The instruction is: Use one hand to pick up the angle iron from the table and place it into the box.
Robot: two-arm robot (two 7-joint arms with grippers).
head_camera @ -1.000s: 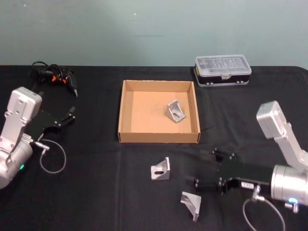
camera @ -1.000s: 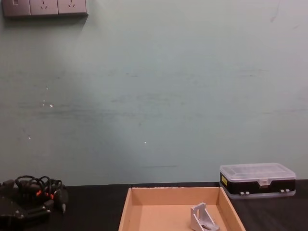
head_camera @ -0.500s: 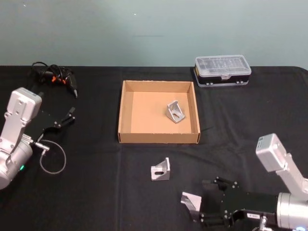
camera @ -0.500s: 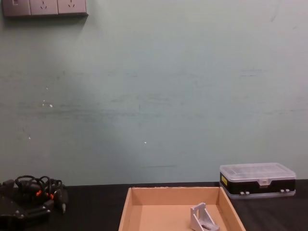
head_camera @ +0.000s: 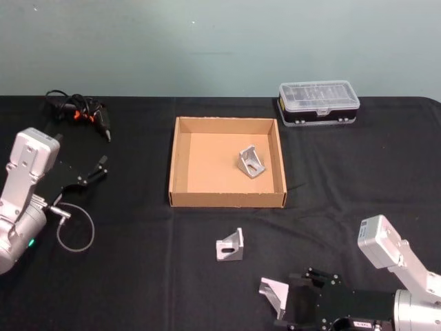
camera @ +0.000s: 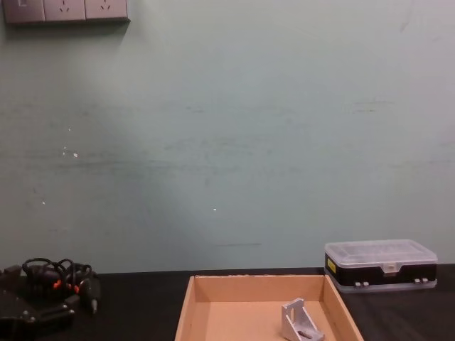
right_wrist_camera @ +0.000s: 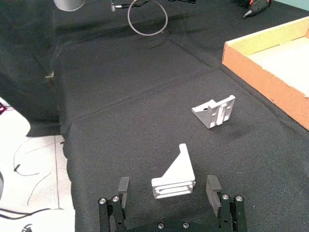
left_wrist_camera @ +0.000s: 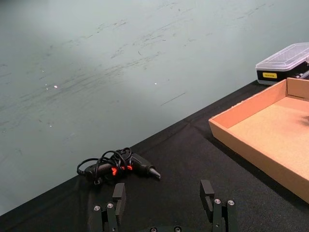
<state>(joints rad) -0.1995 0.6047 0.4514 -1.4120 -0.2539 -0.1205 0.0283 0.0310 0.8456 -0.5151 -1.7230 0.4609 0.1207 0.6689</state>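
Nothing legible so far. The nearest thing to text is a yellow sticker (left_wrist_camera: 269,75) on the black side of the clear-lidded case (left_wrist_camera: 286,57), at the far side of the table (left_wrist_camera: 183,159). There's dark print on it, but it's too small to read. The chest view catches that same sticker on the case's left end, and it's no clearer there. On the right tool (head_camera: 291,301), a small pale label (head_camera: 355,323) sits on the black body, and its characters can't be made out either.
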